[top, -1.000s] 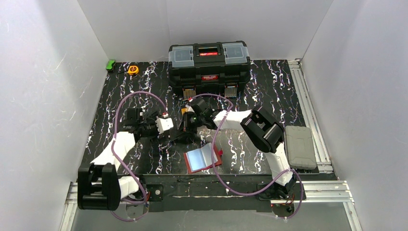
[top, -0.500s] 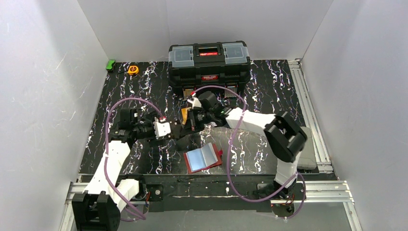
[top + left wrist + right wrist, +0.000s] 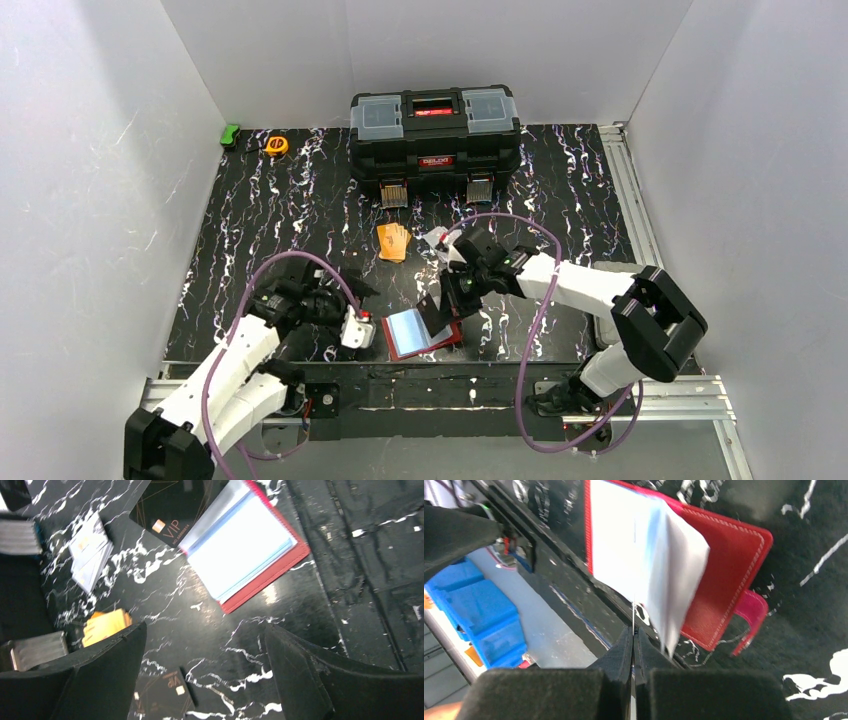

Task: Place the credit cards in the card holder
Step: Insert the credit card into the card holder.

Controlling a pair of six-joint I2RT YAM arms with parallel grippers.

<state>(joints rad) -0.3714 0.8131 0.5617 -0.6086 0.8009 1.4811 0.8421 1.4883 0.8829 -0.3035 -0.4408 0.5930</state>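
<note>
The red card holder lies open near the front edge, clear pockets up, and it also shows in the right wrist view and the left wrist view. My right gripper is shut on a black VIP credit card, seen edge-on at the holder's pockets. My left gripper is open and empty, just left of the holder. Orange cards and whitish-grey cards lie farther back. Another black card lies under my left gripper.
A big black toolbox stands at the back centre. A yellow tape measure and a small green object sit at the back left. The holder's snap tab sticks out sideways. White walls enclose the table.
My right gripper has moved from the card piles near the toolbox to the holder, carrying the black card. My left arm has drawn back toward the front, beside the holder.
</note>
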